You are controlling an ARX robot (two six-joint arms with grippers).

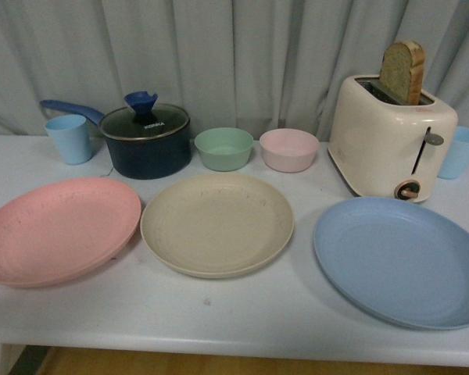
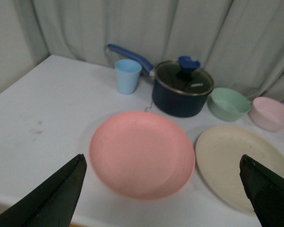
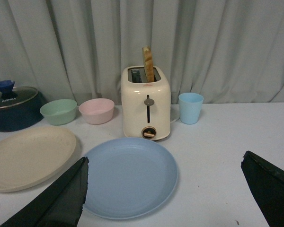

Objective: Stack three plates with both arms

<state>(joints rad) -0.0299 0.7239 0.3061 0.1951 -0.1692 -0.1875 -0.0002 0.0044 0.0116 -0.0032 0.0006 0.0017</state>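
Three plates lie flat in a row along the front of the white desk [image 1: 219,312], none stacked on another. The pink plate [image 1: 59,230] is on the left. The beige plate [image 1: 216,224] is in the middle, just beside the pink one with a thin gap between their rims. The blue plate [image 1: 402,262] is on the right, a little further from the beige one and nearest the desk's front edge.

The left tool [image 2: 162,158] hangs above the pink plate with its two black fingers spread wide apart and nothing between them. The right tool [image 3: 165,158] hangs above the blue plate, also spread wide and holding nothing. Neither arm shows in the front view.

Behind the plates stands a dark pot [image 1: 144,144] with a glass lid, a blue knob and a blue handle. A blue cup [image 1: 69,138] stands just left of it. To the pot's right are a green bowl [image 1: 223,148] and a pink bowl [image 1: 288,150], side by side. Further right, behind the blue plate, is a cream toaster [image 1: 391,148] with a slice of bread [image 1: 402,72] sticking up from its slot. A second blue cup [image 1: 460,152] stands beyond the toaster. A pale curtain [image 1: 242,55] hangs behind the desk.
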